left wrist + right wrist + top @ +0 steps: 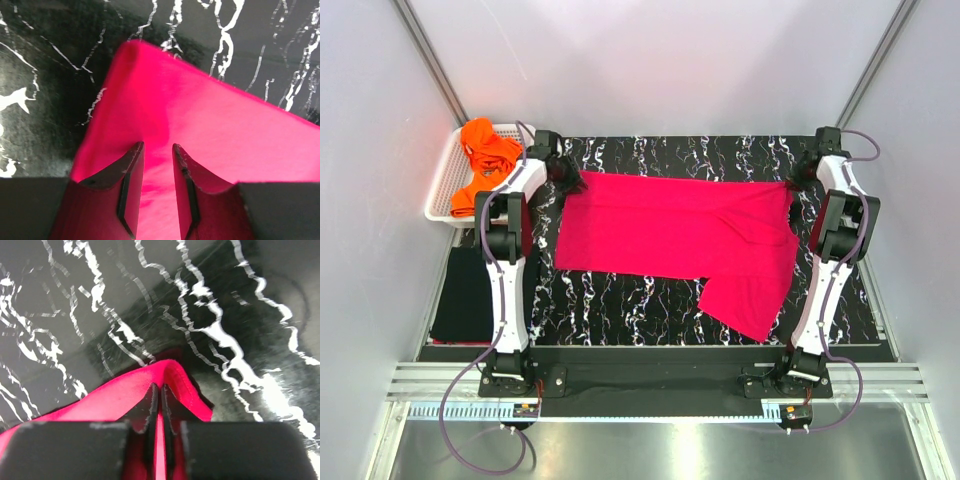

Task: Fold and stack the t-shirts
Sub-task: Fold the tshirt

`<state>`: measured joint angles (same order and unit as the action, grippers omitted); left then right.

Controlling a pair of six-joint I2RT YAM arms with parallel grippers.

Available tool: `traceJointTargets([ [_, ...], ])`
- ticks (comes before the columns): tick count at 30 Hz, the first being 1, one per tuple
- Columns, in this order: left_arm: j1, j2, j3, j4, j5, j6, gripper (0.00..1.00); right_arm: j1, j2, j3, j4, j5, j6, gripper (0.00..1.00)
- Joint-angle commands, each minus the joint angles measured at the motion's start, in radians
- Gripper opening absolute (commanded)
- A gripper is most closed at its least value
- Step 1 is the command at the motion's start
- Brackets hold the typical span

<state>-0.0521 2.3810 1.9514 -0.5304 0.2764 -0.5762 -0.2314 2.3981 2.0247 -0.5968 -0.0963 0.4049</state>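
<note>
Top view: the left arm (508,270) covers the right margin of the black t-shirt (460,295), which lies beside the left edge of the mat (620,300). Orange t-shirts (485,150) are bunched in the basket (438,195); their count is indeterminate.

Left wrist view: the pink t-shirt (225,150) is cut by the right and bottom edges. Whether the left pincer (157,146) bites the cloth between its fingers cannot be told.

Right wrist view: the mat is blurred.

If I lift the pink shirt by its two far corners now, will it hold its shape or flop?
Probably floppy: the pink t-shirt lies flat with soft wrinkles and curls up limply where the right gripper pinches its edge. Likely light too, since the cloth looks thin between nearly touching fingers. Its near right part would probably sag and trail over the mat.
</note>
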Motion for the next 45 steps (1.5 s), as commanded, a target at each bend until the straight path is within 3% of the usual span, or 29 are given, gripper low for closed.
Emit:
traceJointTargets([
  [1, 0.009, -0.012, 0.041, 0.024, 0.009, 0.01, 0.33, -0.025, 0.003, 0.065, 0.008, 0.023, 0.038, 0.1],
  [4, 0.009, -0.048, 0.018, 0.018, 0.001, 0.021, 0.34, -0.023, -0.001, 0.109, -0.093, -0.028, 0.06, 0.37],
  [7, 0.008, -0.138, -0.034, -0.022, -0.009, 0.024, 0.35, -0.023, -0.028, 0.155, -0.242, -0.013, 0.068, 0.54],
  [12, -0.029, -0.377, -0.216, -0.034, -0.005, 0.024, 0.37, -0.014, -0.221, 0.045, -0.342, 0.055, 0.04, 0.69],
  [15, -0.055, -0.488, -0.33, -0.048, 0.036, 0.056, 0.37, 0.026, -0.331, -0.078, -0.334, 0.053, -0.004, 0.7],
  [20, -0.065, -0.617, -0.531, -0.066, 0.124, 0.122, 0.36, 0.192, -0.476, -0.321, -0.256, 0.044, -0.072, 0.66],
  [23, -0.068, -0.704, -0.641, -0.071, 0.147, 0.153, 0.34, 0.277, -0.537, -0.465, -0.201, 0.046, -0.12, 0.56],
  [24, -0.068, -0.723, -0.664, -0.072, 0.144, 0.162, 0.34, 0.288, -0.559, -0.503, -0.181, 0.034, -0.123, 0.46],
  [26, -0.069, -0.753, -0.709, -0.071, 0.135, 0.17, 0.33, 0.3, -0.568, -0.581, -0.137, 0.03, -0.124, 0.42],
  [30, -0.069, -0.726, -0.707, -0.072, 0.132, 0.176, 0.3, 0.307, -0.531, -0.606, -0.112, 0.043, -0.153, 0.42],
  [35, -0.069, -0.665, -0.643, -0.077, 0.156, 0.157, 0.29, 0.316, -0.488, -0.587, -0.112, 0.066, -0.179, 0.51],
  [45, -0.071, -0.637, -0.6, -0.112, 0.181, 0.151, 0.28, 0.328, -0.393, -0.511, -0.12, 0.142, -0.141, 0.46],
])
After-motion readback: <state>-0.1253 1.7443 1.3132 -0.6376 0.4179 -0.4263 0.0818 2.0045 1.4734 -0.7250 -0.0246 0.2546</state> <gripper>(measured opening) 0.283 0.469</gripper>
